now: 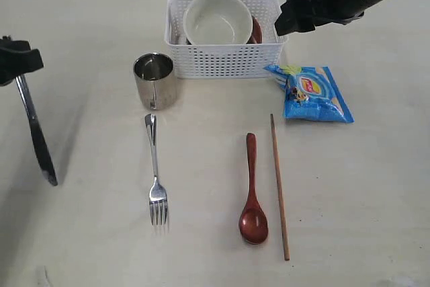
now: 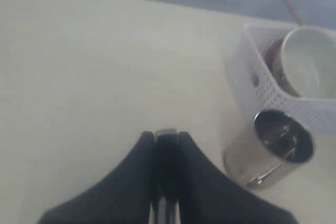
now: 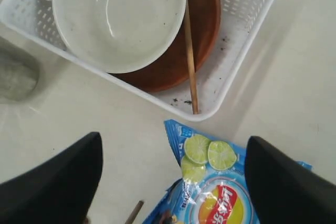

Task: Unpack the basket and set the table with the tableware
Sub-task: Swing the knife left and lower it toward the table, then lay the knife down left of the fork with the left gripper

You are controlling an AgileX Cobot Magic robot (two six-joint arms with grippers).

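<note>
At the counter's (image 1: pixel 87 247) nine o'clock the left pincer (image 1: pixel 17 62) pinches the knife (image 1: pixel 35 132) by its handle, blade slanting down toward five o'clock: laying it out looks in hand. Next, lower it flat beside the fork (image 1: pixel 156 179) and let go. At the basket's (image 1: pixel 225 62) three o'clock the right pincer (image 3: pixel 173 141) hangs spread; bowl (image 1: pixel 218 18), plate (image 3: pixel 205 19) and one chopstick (image 3: pixel 190 61) lie inside.

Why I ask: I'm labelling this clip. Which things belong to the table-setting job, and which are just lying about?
Job: basket, bowl, plate and one chopstick inside it; on the table, cup, fork, spoon, second chopstick; knife, held by the left fingers.
Lying about: blue chip bag.
</note>
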